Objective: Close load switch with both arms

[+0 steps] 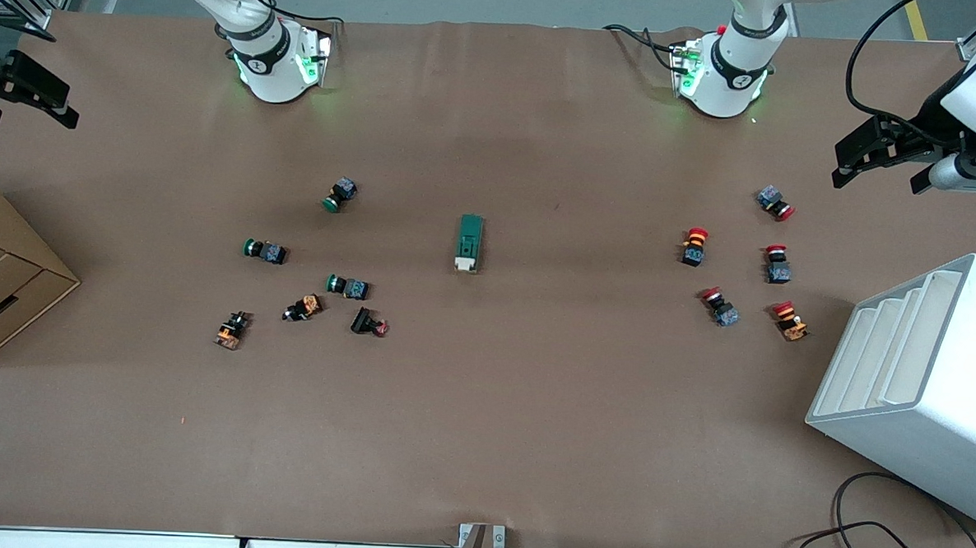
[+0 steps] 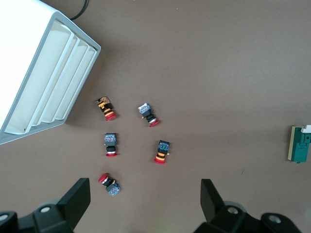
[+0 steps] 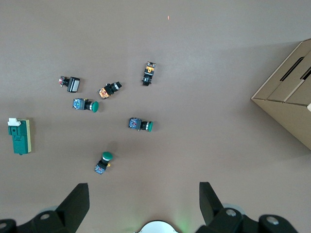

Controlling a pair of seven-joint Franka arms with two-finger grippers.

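Note:
The load switch (image 1: 470,242) is a dark green oblong block lying flat in the middle of the table, its white lever end toward the front camera. It also shows at the edge of the left wrist view (image 2: 300,144) and of the right wrist view (image 3: 20,136). My left gripper (image 1: 876,184) hangs open and empty high over the left arm's end of the table (image 2: 145,194). My right gripper (image 1: 29,114) hangs open and empty high over the right arm's end (image 3: 143,196). Both are well away from the switch.
Several green-capped and orange buttons (image 1: 347,286) lie scattered toward the right arm's end, and several red mushroom buttons (image 1: 693,245) toward the left arm's end. A white slotted rack (image 1: 920,383) stands at the left arm's end. A cardboard box (image 1: 2,277) stands at the right arm's end.

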